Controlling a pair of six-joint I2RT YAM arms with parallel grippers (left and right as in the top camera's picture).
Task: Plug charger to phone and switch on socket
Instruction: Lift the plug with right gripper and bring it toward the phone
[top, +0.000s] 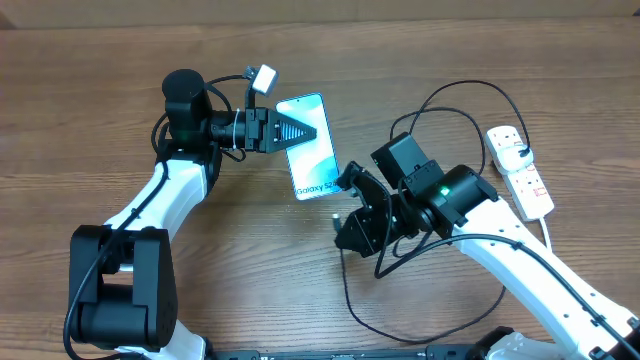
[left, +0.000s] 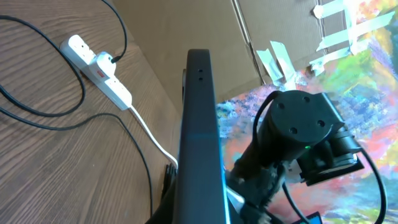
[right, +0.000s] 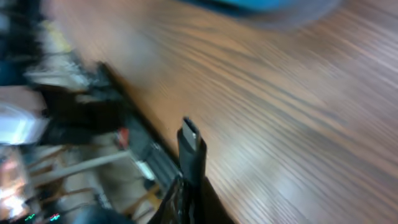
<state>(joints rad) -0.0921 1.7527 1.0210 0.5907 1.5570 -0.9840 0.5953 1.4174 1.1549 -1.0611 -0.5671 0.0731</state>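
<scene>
The task looks midway: the left pincer (top: 303, 131) grasps the slim teal-screened phone (top: 315, 165) near 12 o'clock, the right pincer (top: 348, 207) clenches the thin black charger cable (right: 191, 154) by its connector tip, not yet inserted, and the white power-strip socket (top: 525, 176) at 3 o'clock awaits switching.

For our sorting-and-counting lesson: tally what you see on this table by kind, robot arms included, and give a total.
Phone: 1
Charger cable: 1
Power strip: 1
Robot arms (left, right): 2
Total: 5
</scene>
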